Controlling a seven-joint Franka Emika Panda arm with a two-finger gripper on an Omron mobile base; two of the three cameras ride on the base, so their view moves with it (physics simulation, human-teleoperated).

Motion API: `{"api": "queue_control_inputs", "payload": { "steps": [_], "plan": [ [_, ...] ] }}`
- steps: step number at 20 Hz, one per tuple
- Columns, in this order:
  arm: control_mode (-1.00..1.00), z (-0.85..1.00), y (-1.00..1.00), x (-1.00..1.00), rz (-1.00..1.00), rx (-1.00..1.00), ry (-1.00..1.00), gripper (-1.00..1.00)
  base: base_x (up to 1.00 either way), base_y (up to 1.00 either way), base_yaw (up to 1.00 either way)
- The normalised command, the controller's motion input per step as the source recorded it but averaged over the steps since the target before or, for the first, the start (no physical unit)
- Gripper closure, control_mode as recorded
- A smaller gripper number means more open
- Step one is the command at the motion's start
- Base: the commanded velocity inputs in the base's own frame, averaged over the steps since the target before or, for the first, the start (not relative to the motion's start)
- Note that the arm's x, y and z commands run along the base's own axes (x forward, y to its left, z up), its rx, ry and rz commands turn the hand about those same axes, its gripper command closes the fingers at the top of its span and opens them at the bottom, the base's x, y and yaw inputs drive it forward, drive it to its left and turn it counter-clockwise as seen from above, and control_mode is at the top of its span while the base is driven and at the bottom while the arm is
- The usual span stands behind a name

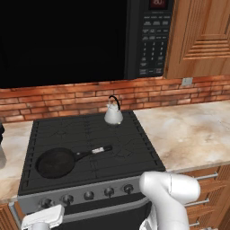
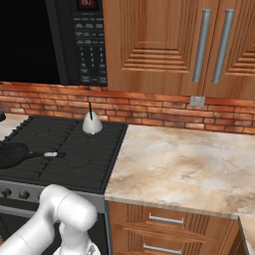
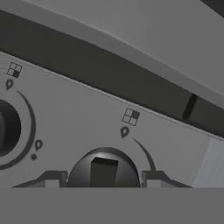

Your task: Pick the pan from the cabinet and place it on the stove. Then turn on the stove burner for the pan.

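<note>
Closest to the hand camera sits a round dark grey stove knob with a raised rectangular grip bar, and the end effector straddles it: 1 dark fingertip stands on each side of the knob. The fingers appear to bracket it, but whether they press on it or stand just clear cannot be told from these pictures. Beside it, at the left edge, part of a 2nd knob shows, and small burner diagrams are printed on the grey panel above each knob.

From the base cameras, the small round black frying pan with its long thin handle lies on the front left of the black grated stove, so the placing step looks done. A small white kettle with a black hoop handle stands on the back of the cooktop, well apart from the pan. The reddish-brown wooden cabinet hangs above the marble-patterned countertop, its doors closed.

The hand is low at the panel because the burner step remains. Judging by position, a twist of this knob would be next, provided it matches the pan's burner.
</note>
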Motion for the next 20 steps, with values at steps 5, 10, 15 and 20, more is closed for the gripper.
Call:
{"api": "queue_control_inputs", "payload": {
  "steps": [5, 10, 15, 20],
  "plan": [
    [-1.00, 0.22, 0.00, 0.00, -0.01, -0.21, 0.04, 1.00, 0.00, 0.00, 0.00],
    [-1.00, 0.21, 0.00, 0.00, -0.04, -0.23, 0.03, 1.00, 0.00, 0.00, 0.00],
    [-1.00, 0.20, 0.00, 0.00, -0.05, -0.24, 0.03, 1.00, 0.00, 0.00, 0.00],
    [-1.00, 0.14, 0.00, -0.01, -0.06, -0.26, 0.02, 1.00, 0.00, 0.00, 0.00]
  ]
}}
